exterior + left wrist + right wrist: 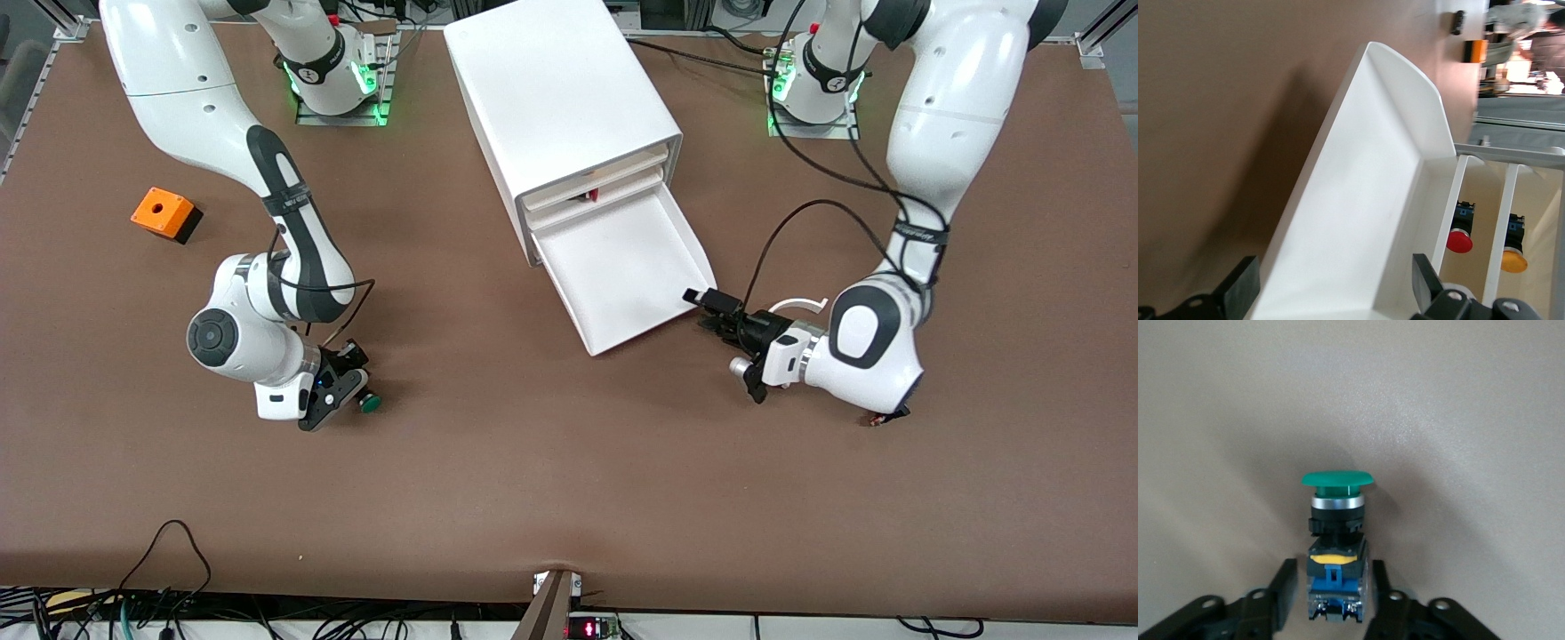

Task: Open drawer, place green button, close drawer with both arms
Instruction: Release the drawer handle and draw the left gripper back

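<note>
Front view: left end effector (702,307) wide open astride pulled-out drawer (622,267) corner, right end effector (351,391) loosely flanking button (369,403).

drawer (627,267) pulled out, button (369,403) on table (569,471)

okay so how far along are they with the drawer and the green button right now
Done: the lowest drawer is pulled out and empty, the open left gripper at its front corner. In hand: the right gripper straddles the green button lying on the table, fingers beside its body, not visibly clamped. Left: lift it, put it in the drawer, push the drawer shut.
</note>
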Available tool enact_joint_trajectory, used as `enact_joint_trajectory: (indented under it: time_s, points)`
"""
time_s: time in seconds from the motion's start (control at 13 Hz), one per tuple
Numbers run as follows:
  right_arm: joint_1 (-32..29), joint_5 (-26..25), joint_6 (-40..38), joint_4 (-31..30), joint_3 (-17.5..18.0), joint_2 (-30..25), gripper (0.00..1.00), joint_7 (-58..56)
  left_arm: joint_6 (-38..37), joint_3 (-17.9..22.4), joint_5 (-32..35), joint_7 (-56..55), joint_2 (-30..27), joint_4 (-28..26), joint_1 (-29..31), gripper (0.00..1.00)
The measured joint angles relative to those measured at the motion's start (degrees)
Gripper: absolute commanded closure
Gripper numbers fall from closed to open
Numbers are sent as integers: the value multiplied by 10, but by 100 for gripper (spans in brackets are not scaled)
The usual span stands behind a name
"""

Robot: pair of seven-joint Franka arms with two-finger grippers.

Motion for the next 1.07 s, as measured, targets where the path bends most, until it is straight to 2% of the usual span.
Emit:
enact_joint_trajectory:
  time_s: [0.23,0.46,0.77,1.07]
  points:
    - [0,0,0,0,0,1,68,0,-12,0,144,-97,-49,20,-3,0]
    - [0,0,2,1,0,1,75,0,-27,4,242,-151,-56,46,-2,0]
    - [1,0,8,10,0,1,75,-12,-44,9,367,-166,-75,74,0,0]
    - [1,0,10,28,-1,-7,76,-14,-59,-2,498,-169,-157,82,-4,0]
